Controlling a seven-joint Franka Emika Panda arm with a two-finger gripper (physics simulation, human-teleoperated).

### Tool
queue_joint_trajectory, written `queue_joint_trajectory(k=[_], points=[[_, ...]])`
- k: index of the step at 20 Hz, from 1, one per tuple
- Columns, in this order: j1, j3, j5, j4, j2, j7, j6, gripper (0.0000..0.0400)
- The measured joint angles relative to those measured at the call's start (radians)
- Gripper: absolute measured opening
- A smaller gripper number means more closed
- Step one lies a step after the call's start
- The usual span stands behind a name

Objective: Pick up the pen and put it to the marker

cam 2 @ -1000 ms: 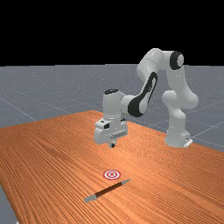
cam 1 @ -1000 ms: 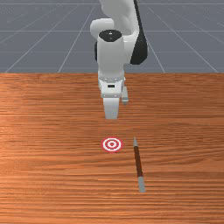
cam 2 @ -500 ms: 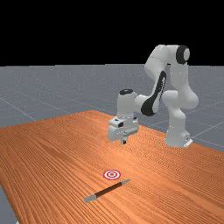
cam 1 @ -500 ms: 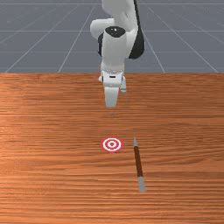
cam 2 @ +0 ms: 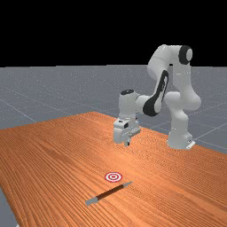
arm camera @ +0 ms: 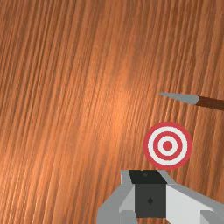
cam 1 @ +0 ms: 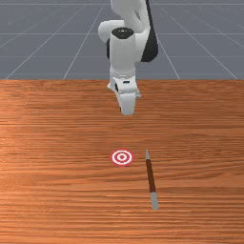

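Lying on the wooden surface (cam 1: 57, 190), the pen (cam 1: 151, 176) sits right of and below centre in the front view. Its long axis runs nearly upright in the frame, leaning slightly left toward the top; the grey pointed end (cam 1: 147, 154) aims up, the blunt grey end (cam 1: 154, 201) down. In the far view it slants from lower left to upper right, point toward the upper right. The red-and-white marker (cam 1: 122, 157) lies flat near the point, to its left in the front view, apart from it. Above the surface, around the far view's middle, the fingers (cam 2: 127, 143) are clenched together on nothing, well apart from the pen, below the white-and-grey arm (cam 2: 150, 105).
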Motion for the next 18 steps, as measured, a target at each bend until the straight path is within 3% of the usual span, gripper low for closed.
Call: queue_joint_trajectory(k=[4, 5, 10, 11, 12, 13, 15, 17, 18], points=[[0.004, -0.004, -0.001, 0.346, 0.221, 0.088, -0.123, 0.0000], [-0.001, -0.001, 0.034, 0.375, 0.240, 0.120, -0.134, 0.0000], [0.103, -0.030, -0.080, 0.401, 0.254, 0.311, -0.158, 0.0000], [0.100, 0.007, -0.025, 0.404, 0.258, 0.286, -0.145, 0.0000], [0.127, 0.019, -0.032, 0.421, 0.268, 0.307, -0.152, 0.0000], [0.131, 0.051, 0.028, 0.429, 0.277, 0.320, -0.143, 0.0000], [0.144, 0.100, 0.086, 0.453, 0.297, 0.319, -0.138, 0.0000], [0.202, 0.086, 0.034, 0.488, 0.315, 0.403, -0.154, 0.0000], [0.210, 0.095, 0.041, 0.497, 0.322, 0.409, -0.154, 0.0000]])
